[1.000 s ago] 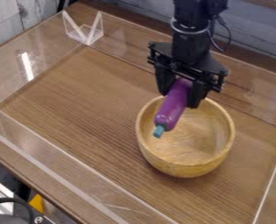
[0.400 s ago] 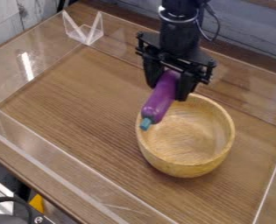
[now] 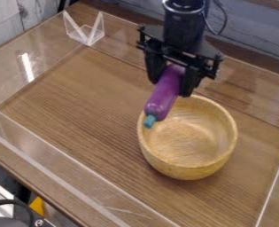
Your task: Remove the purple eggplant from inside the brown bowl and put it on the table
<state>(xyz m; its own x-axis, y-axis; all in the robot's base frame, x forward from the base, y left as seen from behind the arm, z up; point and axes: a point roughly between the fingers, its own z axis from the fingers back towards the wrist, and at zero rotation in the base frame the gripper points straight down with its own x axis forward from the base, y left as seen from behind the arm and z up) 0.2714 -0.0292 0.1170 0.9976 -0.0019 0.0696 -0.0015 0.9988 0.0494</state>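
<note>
The purple eggplant (image 3: 163, 99) hangs tilted from my gripper (image 3: 177, 80), which is shut on its upper end. Its teal stem tip points down and left, level with the near-left rim of the brown bowl (image 3: 220, 152). The bowl is round, light wood, and holds nothing else that I can see. It rests on the right part of the wood-grain table (image 3: 82, 102). The gripper points straight down over the bowl's back-left edge.
Low clear acrylic walls (image 3: 35, 62) border the tabletop. A small clear acrylic stand (image 3: 85, 28) sits at the back left, outside the wall. Bare wood stretches to the left of the bowl and in front of it.
The gripper, still holding the eggplant, has risen slightly and shifted left, from over the bowl's middle to its back-left rim. The stem tip has come up out of the bowl.
</note>
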